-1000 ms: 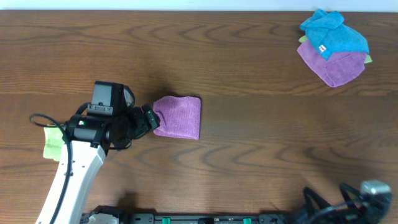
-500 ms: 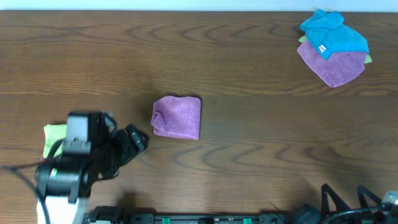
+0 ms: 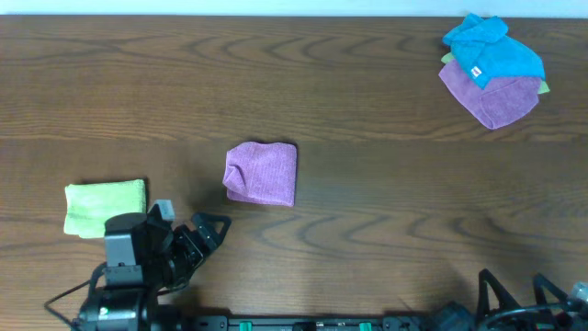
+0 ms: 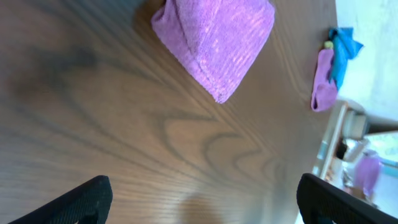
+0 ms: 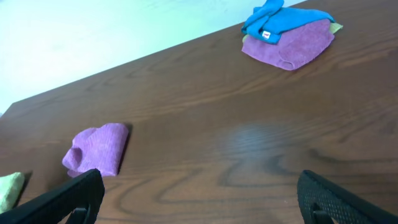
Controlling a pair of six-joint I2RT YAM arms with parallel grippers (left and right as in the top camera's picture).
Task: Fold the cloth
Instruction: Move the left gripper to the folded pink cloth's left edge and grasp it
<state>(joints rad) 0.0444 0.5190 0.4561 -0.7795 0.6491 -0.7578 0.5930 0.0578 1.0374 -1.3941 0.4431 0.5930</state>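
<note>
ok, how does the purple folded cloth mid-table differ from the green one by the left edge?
Colour: the purple cloth is violet, the green cloth pale lime. Shape: the green cloth lies flat as a wide rectangle; the purple cloth is nearer square, its left edge rumpled and bulging. Place: purple cloth central, green cloth near the left edge of the table. Both are folded and lie free on it.

The folded cloth (image 3: 262, 172) is looking solid purple with a fine ribbed texture. The table (image 3: 367, 211) is showing dark brown with wavy wood grain. The small cloth (image 3: 105, 207) is glowing lime green, and the far pile (image 3: 501, 60) is stacking bright blue over purple.
</note>
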